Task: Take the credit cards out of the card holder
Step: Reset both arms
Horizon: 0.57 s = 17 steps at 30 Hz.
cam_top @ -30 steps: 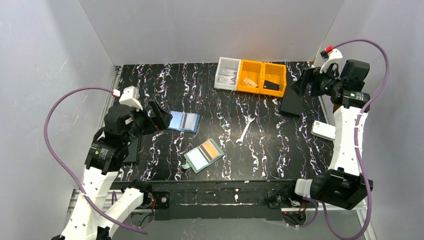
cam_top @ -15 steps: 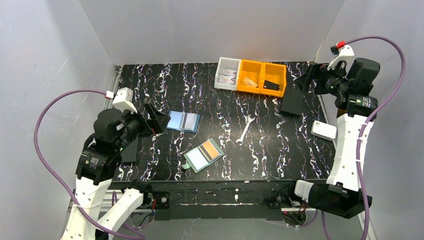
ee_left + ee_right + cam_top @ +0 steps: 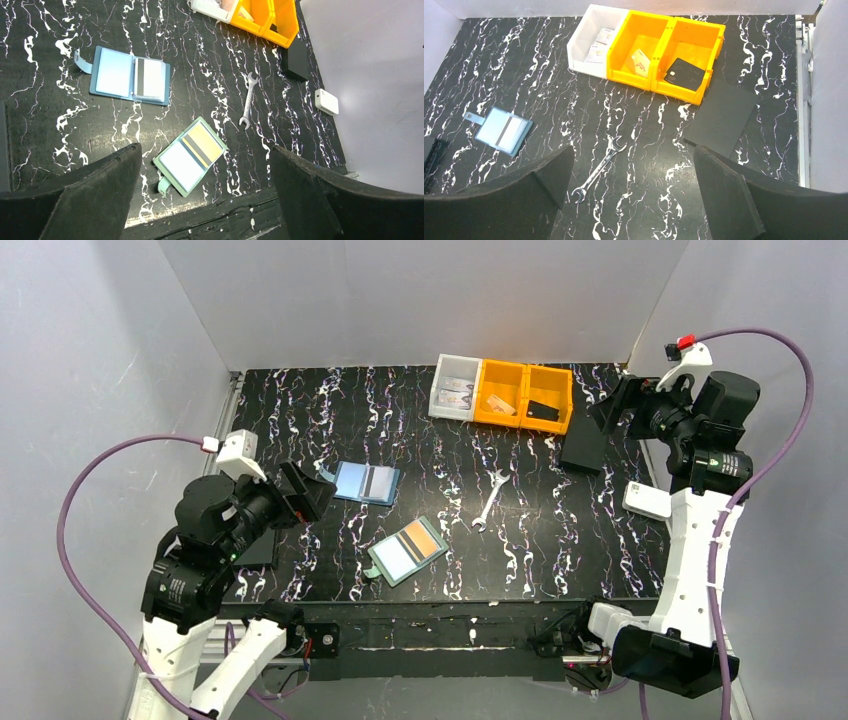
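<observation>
The sage-green card holder [image 3: 382, 571] lies open near the table's front edge, snap tab toward the front left. A grey-blue credit card [image 3: 395, 558] fills one panel and an orange credit card [image 3: 424, 538] the other. In the left wrist view the card holder [image 3: 165, 177] and its orange card [image 3: 205, 142] show far below. My left gripper [image 3: 310, 492] hangs open and empty above the table's left side, left of the holder. My right gripper [image 3: 612, 405] hangs open and empty high at the far right. A black card [image 3: 685, 74] and a tan card [image 3: 640, 61] lie in the orange bins.
A light-blue wallet [image 3: 366, 482] lies open left of centre. A wrench [image 3: 487, 500] lies mid-table. A white bin [image 3: 455, 386] and orange bins [image 3: 524, 395] stand at the back. A black box [image 3: 583, 445] and a small white device [image 3: 648, 501] sit at the right.
My left arm has moved only slightly. My right arm has risen and turned slightly. Both grippers stay open; nothing on the table has moved.
</observation>
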Tool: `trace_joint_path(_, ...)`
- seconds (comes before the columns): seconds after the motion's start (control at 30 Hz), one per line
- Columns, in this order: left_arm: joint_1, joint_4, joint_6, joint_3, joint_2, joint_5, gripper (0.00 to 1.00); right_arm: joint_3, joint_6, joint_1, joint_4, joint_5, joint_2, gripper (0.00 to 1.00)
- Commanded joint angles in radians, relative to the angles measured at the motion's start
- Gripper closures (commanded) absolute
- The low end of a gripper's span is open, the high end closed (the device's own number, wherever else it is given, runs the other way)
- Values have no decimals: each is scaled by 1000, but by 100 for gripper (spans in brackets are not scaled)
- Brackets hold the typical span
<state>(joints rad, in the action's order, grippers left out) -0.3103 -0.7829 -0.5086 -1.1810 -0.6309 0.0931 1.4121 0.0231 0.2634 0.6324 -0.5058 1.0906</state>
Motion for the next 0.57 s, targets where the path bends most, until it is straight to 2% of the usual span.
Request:
trace_joint_path(0.0,4,-28,18,17,20,-6,2,-12,13,0,-61,20,-30,1)
trace_joint_path(0.53,4,-40,55,6,36,-38,2,11,34,0,-87,67,-12,2)
